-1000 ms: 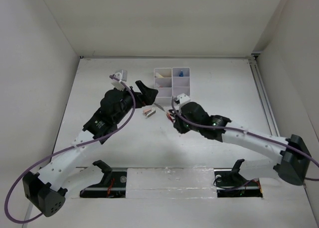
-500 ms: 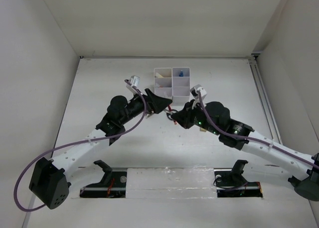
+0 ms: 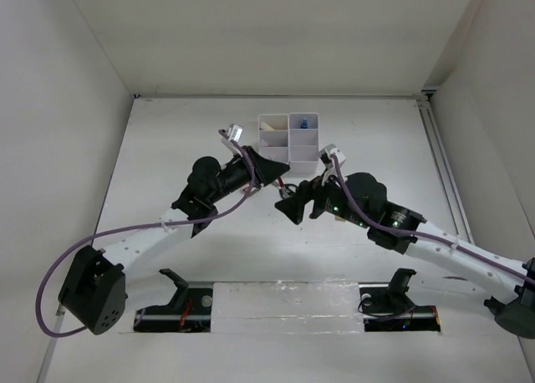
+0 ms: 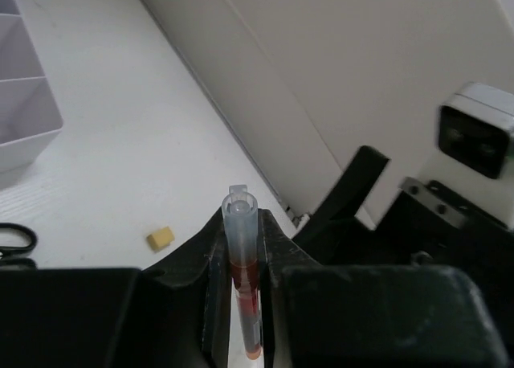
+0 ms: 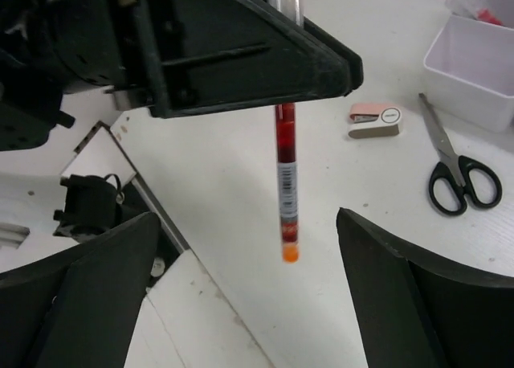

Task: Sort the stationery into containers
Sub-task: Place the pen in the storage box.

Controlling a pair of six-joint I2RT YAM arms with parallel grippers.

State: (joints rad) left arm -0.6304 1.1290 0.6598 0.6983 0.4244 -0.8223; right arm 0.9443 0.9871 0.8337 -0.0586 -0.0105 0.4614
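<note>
Visibly one pen (image 5: 286, 183), one scissors (image 5: 446, 161)

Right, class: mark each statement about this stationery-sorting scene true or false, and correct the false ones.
1. The left gripper is shut on a red-white pen. True.
2. The right gripper is gripping the scissors. False: it is open and empty, and the scissors lie flat on the table.
3. The yellow eraser sits inside a compartment of the containers. False: it lies on the table, apart from them.
4. A small pink item lies on the table near the scissors. True.
</note>
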